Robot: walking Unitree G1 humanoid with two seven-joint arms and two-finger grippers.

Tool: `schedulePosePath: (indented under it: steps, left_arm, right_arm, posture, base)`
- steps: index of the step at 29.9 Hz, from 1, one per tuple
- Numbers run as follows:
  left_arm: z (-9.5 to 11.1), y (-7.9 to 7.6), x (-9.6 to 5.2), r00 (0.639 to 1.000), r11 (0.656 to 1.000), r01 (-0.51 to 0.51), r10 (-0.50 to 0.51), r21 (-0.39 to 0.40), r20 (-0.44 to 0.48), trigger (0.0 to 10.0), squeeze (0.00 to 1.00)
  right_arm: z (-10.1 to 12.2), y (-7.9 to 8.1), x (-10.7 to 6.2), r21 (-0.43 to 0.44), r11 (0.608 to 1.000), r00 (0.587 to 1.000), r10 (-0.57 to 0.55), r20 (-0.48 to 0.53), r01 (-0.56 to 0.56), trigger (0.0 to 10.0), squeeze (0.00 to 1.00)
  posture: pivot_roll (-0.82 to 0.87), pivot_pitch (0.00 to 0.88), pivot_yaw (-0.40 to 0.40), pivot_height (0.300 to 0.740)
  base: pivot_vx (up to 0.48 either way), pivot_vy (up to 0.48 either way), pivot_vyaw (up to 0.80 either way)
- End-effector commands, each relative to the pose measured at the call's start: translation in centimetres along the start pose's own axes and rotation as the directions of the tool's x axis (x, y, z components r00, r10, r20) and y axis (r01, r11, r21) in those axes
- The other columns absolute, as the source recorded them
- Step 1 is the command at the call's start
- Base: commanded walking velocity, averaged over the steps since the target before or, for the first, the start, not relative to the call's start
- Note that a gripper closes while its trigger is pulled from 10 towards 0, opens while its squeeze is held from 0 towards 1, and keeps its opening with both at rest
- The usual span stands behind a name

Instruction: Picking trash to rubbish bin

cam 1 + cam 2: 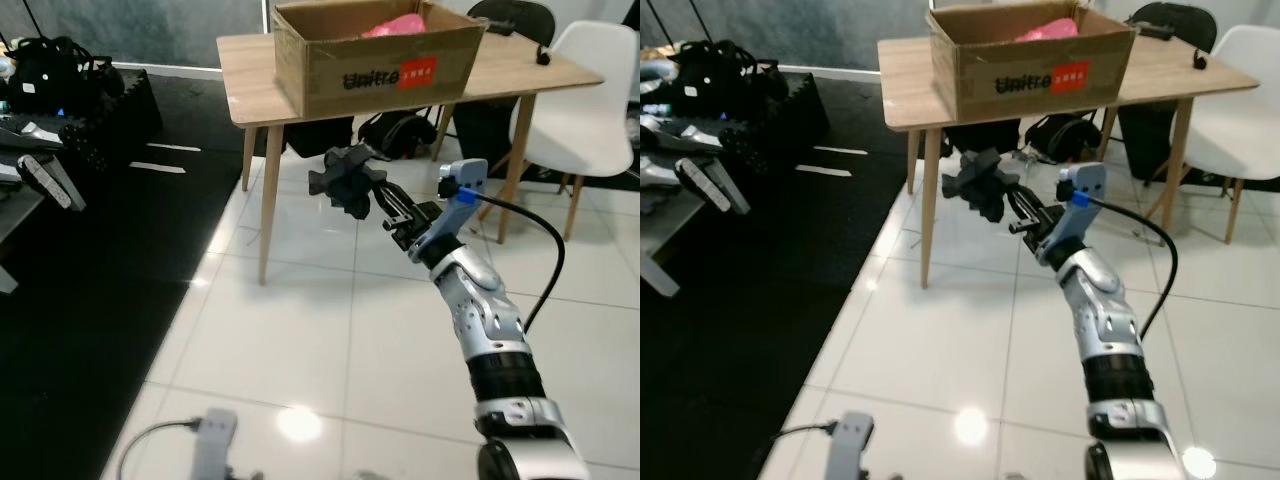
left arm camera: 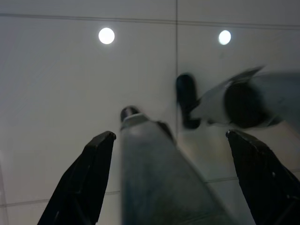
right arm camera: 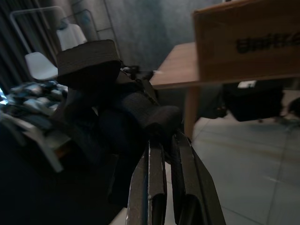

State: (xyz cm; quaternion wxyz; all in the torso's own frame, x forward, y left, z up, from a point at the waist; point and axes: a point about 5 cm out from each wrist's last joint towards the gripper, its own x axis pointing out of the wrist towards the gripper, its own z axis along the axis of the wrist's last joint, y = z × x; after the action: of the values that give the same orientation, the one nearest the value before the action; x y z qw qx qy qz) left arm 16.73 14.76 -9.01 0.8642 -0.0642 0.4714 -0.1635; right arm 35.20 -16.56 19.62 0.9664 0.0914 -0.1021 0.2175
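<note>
The right gripper [image 1: 372,197] is held out in front of the robot a bit above table-top height, its 2 black fingers [image 3: 157,180] pinched together on a crumpled black piece of trash [image 1: 345,178], which hangs in the air off the floor, just in front of and higher than the edge of the wooden table [image 1: 250,70]. On the table sits an open cardboard box [image 1: 375,55] w/ a red label on its side and sth pink [image 1: 395,25] inside; the trash is at abt the box's height and not touching it. A white chair [image 1: 590,110] stands at the table's right end, dark bags under the table. The left gripper [image 2: 180,159] hangs low over the white tile floor [image 1: 300,330], its 2 fingers spread wide apart w/ nothing between them. Black mat [image 1: 90,300] covers the floor on the left, w/ a pile of black gear [image 1: 60,75] beyond it.
</note>
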Motion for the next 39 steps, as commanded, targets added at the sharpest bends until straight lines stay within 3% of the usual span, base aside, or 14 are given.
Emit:
schedulePosePath:
  steps: [1,5,15,25,27,39]
  left_arm:
    - [-0.8,0.0,-0.1,1.0,1.0,0.0,0.0,0.0,-0.027,10.0,0.0]
    - [-0.7,-0.1,-0.1,1.0,1.0,0.002,-0.002,0.001,-0.028,10.0,0.0]
    - [-0.7,-0.1,-0.1,1.0,1.0,0.002,-0.002,0.001,-0.029,10.0,0.0]
    - [-0.7,0.0,-0.1,1.0,1.0,0.002,-0.002,0.006,-0.03,10.0,0.0]
    - [-0.6,0.1,-0.1,1.0,1.0,0.0,0.001,0.009,-0.028,10.0,0.0]
    - [-0.4,0.0,-0.1,1.0,1.0,0.002,-0.001,0.011,-0.024,10.0,0.0]
  right_arm:
    - [0.0,0.3,0.2,0.008,1.0,1.0,0.007,-0.004,-0.007,10.0,0.0]
    - [-0.2,0.2,0.2,0.001,1.0,1.0,0.005,-0.013,-0.005,10.0,0.0]
    - [0.5,0.3,0.2,-0.013,1.0,1.0,0.011,0.014,-0.011,10.0,0.0]
    - [3.6,-0.5,0.2,-0.042,0.999,0.989,-0.005,0.145,0.011,10.0,0.0]
    - [5.1,-0.6,0.1,-0.057,0.998,0.98,0.016,0.196,-0.005,10.0,0.0]
    - [7.7,0.2,-0.1,-0.102,0.994,0.959,0.076,0.273,-0.049,10.0,0.0]
  posture:
    - [-0.02,0.083,0.017,0.74]
    - [-0.03,0.082,0.015,0.74]
    - [-0.03,0.082,0.016,0.74]
    - [-0.03,0.075,0.016,0.74]
    - [-0.03,0.072,0.016,0.74]
    - [-0.04,0.067,0.018,0.74]
  base:
    - [0.368,0.0,-0.78]
    - [0.373,0.0,-0.79]
    - [0.376,0.0,0.0]
    - [0.378,0.0,0.0]
    - [0.375,0.0,0.0]
    - [0.374,0.0,0.0]
